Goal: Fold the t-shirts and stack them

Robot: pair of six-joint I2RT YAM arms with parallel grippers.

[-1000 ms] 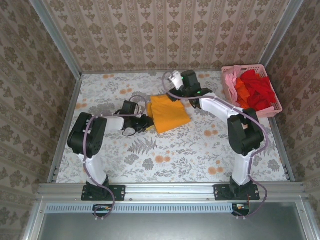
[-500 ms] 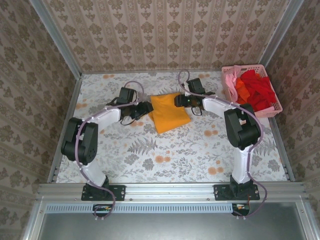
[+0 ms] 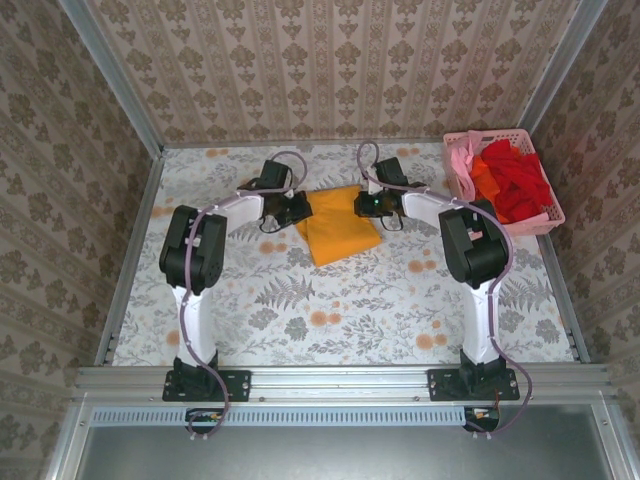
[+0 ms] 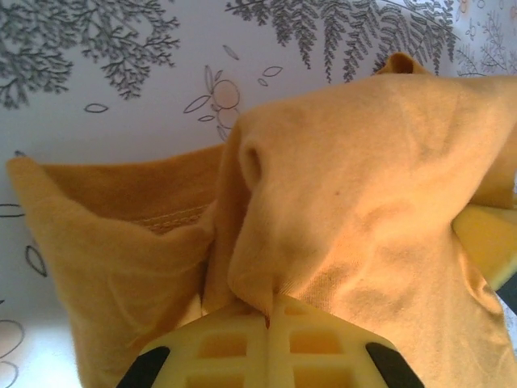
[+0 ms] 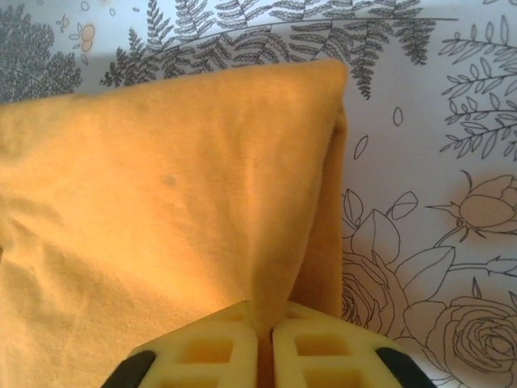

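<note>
An orange-yellow t-shirt [image 3: 338, 224] lies folded into a small rectangle at the middle of the table. My left gripper [image 3: 297, 207] is at its left far corner, shut on a bunched fold of the orange-yellow t-shirt [image 4: 355, 186]. My right gripper [image 3: 362, 205] is at the right far corner, shut on a pinched ridge of the orange-yellow t-shirt [image 5: 178, 202]. Red, orange and pink t-shirts [image 3: 512, 180] lie heaped in the basket at the far right. The chest logo is hidden.
The pink lattice basket [image 3: 552, 217] stands at the far right corner by the wall. The flowered tablecloth [image 3: 330, 310] is bare in front of the folded shirt. Patterned walls close in the back and both sides.
The left gripper has travelled from the shirt's near left side to its far left corner. The right gripper has come down to the far right corner. The shirt's far part is now pinched up at both corners.
</note>
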